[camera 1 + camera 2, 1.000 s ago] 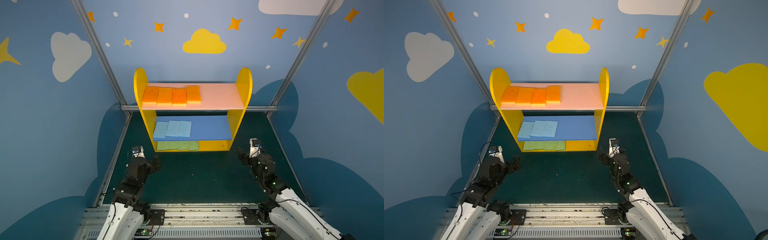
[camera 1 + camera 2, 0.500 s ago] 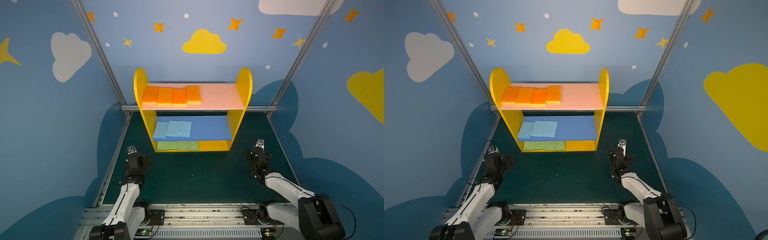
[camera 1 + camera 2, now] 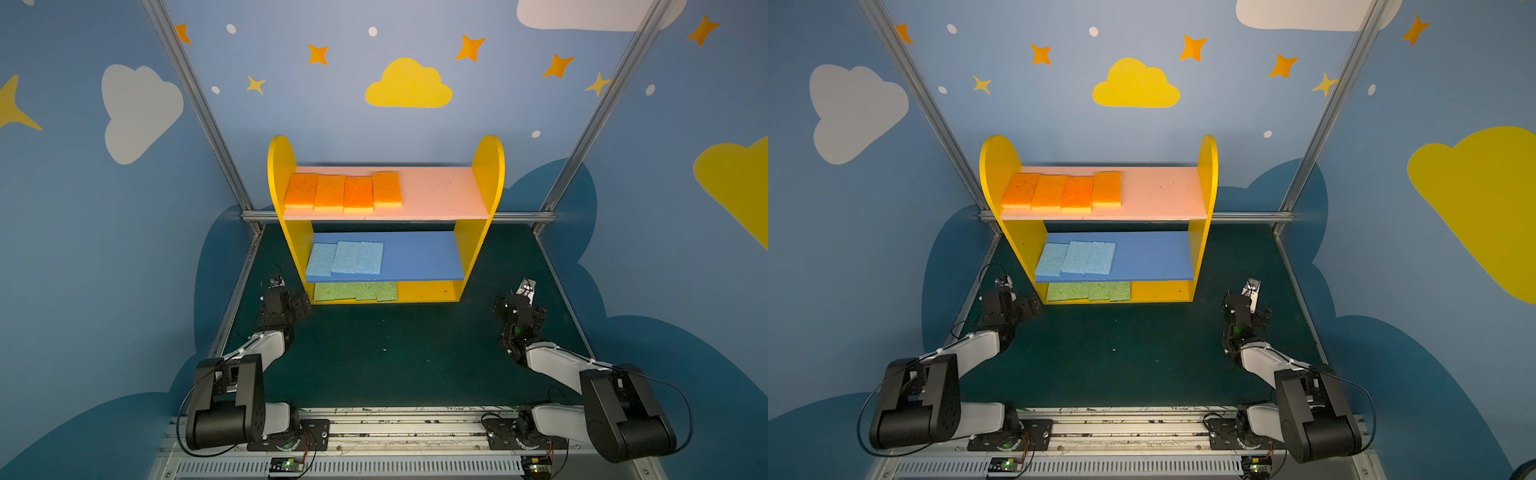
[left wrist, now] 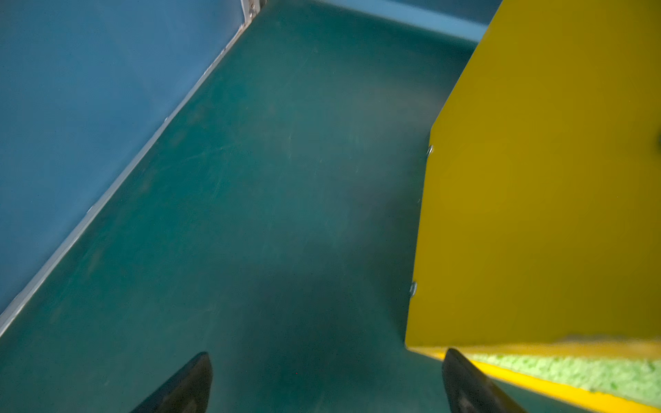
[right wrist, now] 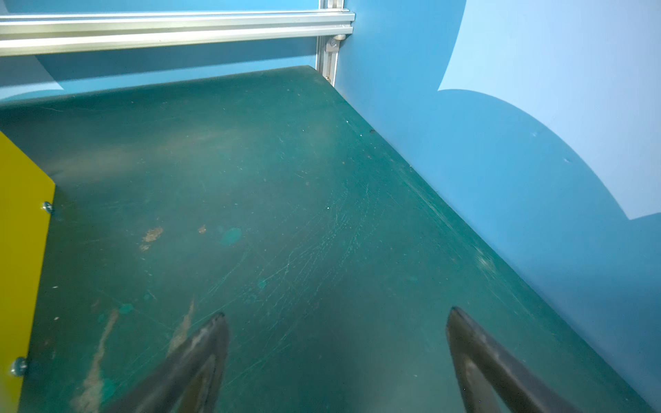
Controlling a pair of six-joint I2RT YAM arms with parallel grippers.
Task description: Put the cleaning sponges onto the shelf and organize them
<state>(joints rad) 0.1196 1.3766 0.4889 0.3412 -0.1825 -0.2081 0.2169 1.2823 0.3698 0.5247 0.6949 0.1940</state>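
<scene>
The shelf [image 3: 282, 166] stands at the back of the green mat in both top views. Several orange cleaning sponges [image 3: 343, 193] lie in a row on its pink top board. Three light blue ones [image 3: 345, 258] lie on the blue middle board. Several light green ones [image 3: 355, 291] lie on the yellow bottom board. My left gripper [image 3: 286, 301] sits low by the shelf's left foot, open and empty. In the left wrist view a green sponge [image 4: 572, 372] shows beside one fingertip [image 4: 461, 375]. My right gripper [image 3: 519, 309] rests right of the shelf, open and empty over bare mat [image 5: 322, 214].
Blue walls and aluminium posts [image 3: 199, 108] close in the mat on three sides. An aluminium rail [image 5: 171, 32] runs along the back wall. Both arms' folded elbows [image 3: 232, 399] and bases sit on the front rail [image 3: 395, 428]. The shelf's yellow side panel [image 5: 18, 250] edges the right wrist view.
Both arms have folded down, their elbows dropping toward the front rail. The grippers have drawn outward and lower beside the shelf. The sponges have not moved.
</scene>
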